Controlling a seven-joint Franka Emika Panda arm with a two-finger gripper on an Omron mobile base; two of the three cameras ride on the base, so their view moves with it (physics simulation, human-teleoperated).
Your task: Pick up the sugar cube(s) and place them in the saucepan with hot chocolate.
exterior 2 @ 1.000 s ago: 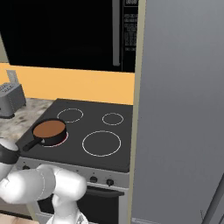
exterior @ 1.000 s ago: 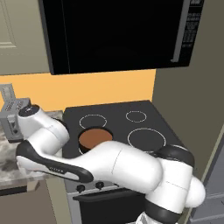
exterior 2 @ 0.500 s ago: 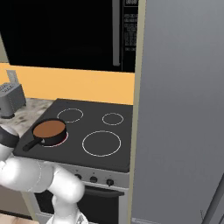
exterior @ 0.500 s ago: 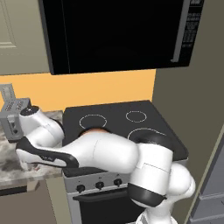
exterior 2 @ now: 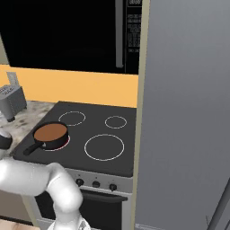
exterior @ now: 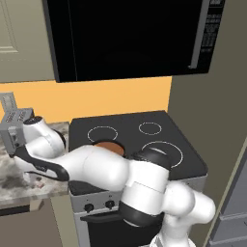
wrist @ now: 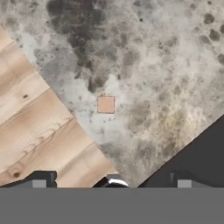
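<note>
The sugar cube (wrist: 105, 104), tiny and pale pinkish-beige, lies on the mottled grey stone counter (wrist: 166, 57), near its edge. My gripper (wrist: 111, 183) hangs above it, open, with its two dark fingertips (wrist: 41, 181) set wide apart and nothing between them; the cube sits ahead of the gap, roughly centred. The saucepan (exterior 2: 50, 133) is a small black pan holding brown hot chocolate, on the front left burner with its handle pointing toward the stove's front left corner. In the left base view my arm covers most of the saucepan (exterior: 108, 144).
A grey toaster (exterior: 17, 128) stands at the back of the counter, left of the black stove top (exterior 2: 103, 130). Beyond the counter edge the wooden floor (wrist: 35, 127) shows far below. The stove's dark side (wrist: 197, 153) borders the counter. A black microwave (exterior: 130, 34) hangs overhead.
My arm has swung further left over the counter, and in the left base view it now covers more of the saucepan. The saucepan has not moved.
</note>
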